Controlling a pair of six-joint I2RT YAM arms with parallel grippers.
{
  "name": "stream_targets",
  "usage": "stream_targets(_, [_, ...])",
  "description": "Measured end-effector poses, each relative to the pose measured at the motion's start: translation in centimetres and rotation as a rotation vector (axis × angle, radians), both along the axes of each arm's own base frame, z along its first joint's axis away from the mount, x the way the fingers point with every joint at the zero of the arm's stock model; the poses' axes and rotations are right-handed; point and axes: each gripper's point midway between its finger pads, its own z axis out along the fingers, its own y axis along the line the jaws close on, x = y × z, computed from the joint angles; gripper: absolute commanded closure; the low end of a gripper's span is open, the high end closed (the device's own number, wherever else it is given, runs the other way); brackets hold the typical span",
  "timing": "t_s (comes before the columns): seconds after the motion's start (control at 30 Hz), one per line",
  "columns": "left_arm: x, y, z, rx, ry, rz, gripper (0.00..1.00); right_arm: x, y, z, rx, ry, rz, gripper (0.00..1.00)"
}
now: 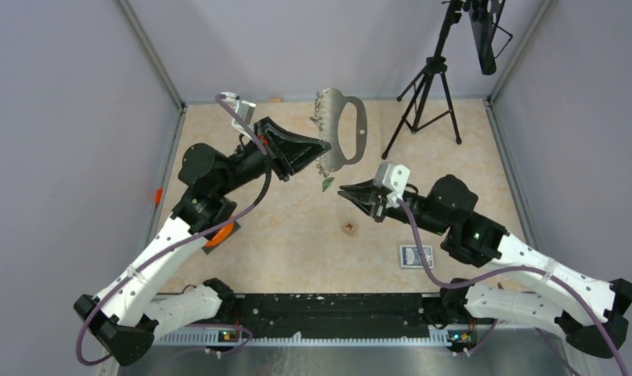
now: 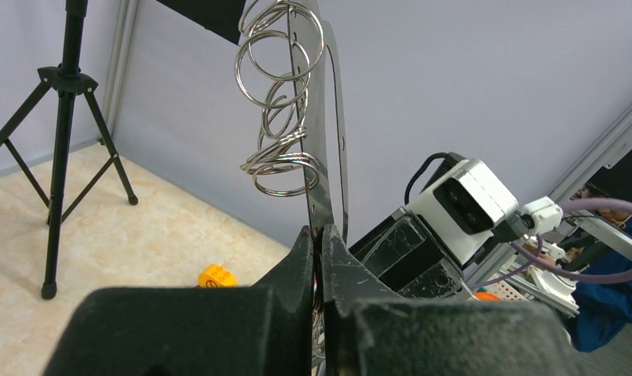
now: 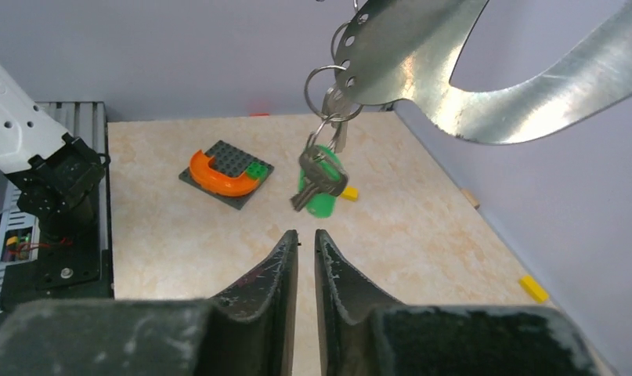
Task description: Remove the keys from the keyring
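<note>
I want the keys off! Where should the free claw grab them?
Probably the bunch's lower end, from the right arm's side: the keys hang loose under the keyring, which the left gripper holds up, and the right gripper points at them.

Left gripper (image 1: pixel 322 146) high, clamped tight; right gripper (image 1: pixel 345 189) lower, fingers barely parted.

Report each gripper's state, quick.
Left gripper: shut on the keyring.
Right gripper: open a crack, holding nothing.

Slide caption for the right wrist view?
Right pincer, barely parted and empty, stops short of the keys, one green-headed, hanging from the raised keyring.
</note>
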Motion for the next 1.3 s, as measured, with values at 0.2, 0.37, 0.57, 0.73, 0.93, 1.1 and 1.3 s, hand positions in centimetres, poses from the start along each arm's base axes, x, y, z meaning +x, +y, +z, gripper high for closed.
stream_targets(0.2, [0.0, 0.0, 0.0, -0.002, 0.001, -0.002, 1.00, -1.4, -0.6, 0.2, 0.082, -0.117, 0.054, 0.64])
stream_targets(0.37, [-0.1, -0.1, -0.1, -0.004, -0.001, -0.010, 1.00, -2.2, -0.4, 1.5, 0.142, -0.205, 0.097, 0.65])
stream_targets(0.57, [-0.4, -0.1, 0.0, -0.007, 0.001, -0.024, 1.00, -2.2, -0.2, 3.0, 0.184, -0.273, 0.105, 0.67])
stream_targets(0.73, [-0.5, -0.1, 0.1, -0.013, -0.006, -0.032, 1.00, -1.9, 0.6, 2.4, 0.164, -0.284, 0.115, 0.68])
stream_targets(0.93, [-0.6, -0.1, 0.2, -0.018, -0.011, -0.037, 1.00, -1.6, 1.1, 1.8, 0.142, -0.284, 0.119, 0.68])
stream_targets(1.1, [-0.7, -0.1, 0.2, -0.017, -0.013, -0.040, 1.00, -1.6, 1.2, 1.9, 0.143, -0.293, 0.119, 0.68])
stream_targets(1.3, [-0.8, -0.2, 0.2, -0.017, -0.015, -0.044, 1.00, -1.7, 1.3, 2.4, 0.148, -0.303, 0.131, 0.68])
